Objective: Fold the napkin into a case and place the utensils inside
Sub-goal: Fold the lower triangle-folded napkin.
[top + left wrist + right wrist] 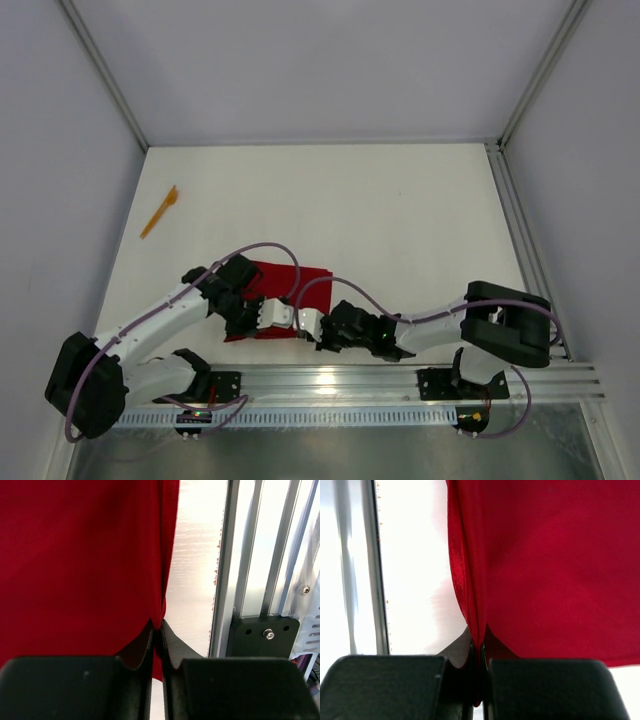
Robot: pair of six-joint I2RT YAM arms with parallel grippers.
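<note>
Red napkin [272, 282] lies flat on the table [400, 220], close to the rail [400, 378] at the near side. It is not yet a case.

Grip check:
- Left gripper [156, 630]: jaws pressed together with a thin fold of napkin edge caught at the tips.
- Right gripper [481, 642]: jaws clenched on the napkin edge. The cloth looks doubled where it enters the pinch.
- In the top view both sit side by side at the napkin's near edge, close to each other.

One orange utensil [159, 212] lies far left on the table, well apart from the napkin. I see no second one.

Step in hand, as I judge it: the first fold, with the near edge carried over toward the far edge.

To do it well:
- Raise both grippers together and level, so the edge stays straight.
- Keep slight tension between them to avoid a sag in the middle.
- Lift only enough to clear the cloth beneath.
- Lay edge on edge and let go only once it rests.

Risk: both pinches are shallow, so the cloth may slip out.
</note>
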